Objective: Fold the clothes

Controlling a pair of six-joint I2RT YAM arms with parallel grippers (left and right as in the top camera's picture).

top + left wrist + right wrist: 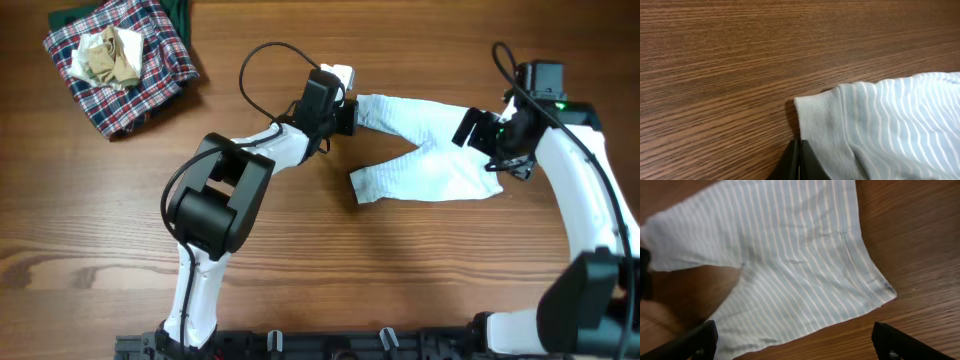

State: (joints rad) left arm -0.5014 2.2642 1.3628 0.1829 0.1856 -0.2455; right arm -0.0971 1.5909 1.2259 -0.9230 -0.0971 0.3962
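Overhead, a pair of pale blue-and-white striped trousers [430, 165] lies right of centre on a wooden table [400, 270], its 2 legs pointing toward frame left and its waistband toward frame right. The left gripper [347, 112] sits at the end of the upper leg, above centre frame, and the right gripper [490, 150] hangs over the waistband at right. A heap of plaid clothes [135, 85] topped by a crumpled beige cloth [110, 55] occupies the upper left corner, well apart from the trousers, with a green cloth [178, 15] showing behind it. From the left wrist, the left gripper [799, 157] at bottom centre is clenched, its 2 fingers pressed together on the edge of the plain cuff, and the striped trousers [900, 115] spread toward the lower right. From the right wrist, the right gripper [794, 335] is released, its fingers [700, 340] set wide apart in the 2 lower corners above the trousers [790, 255], which fill the upper and middle frame, waistband toward the right.
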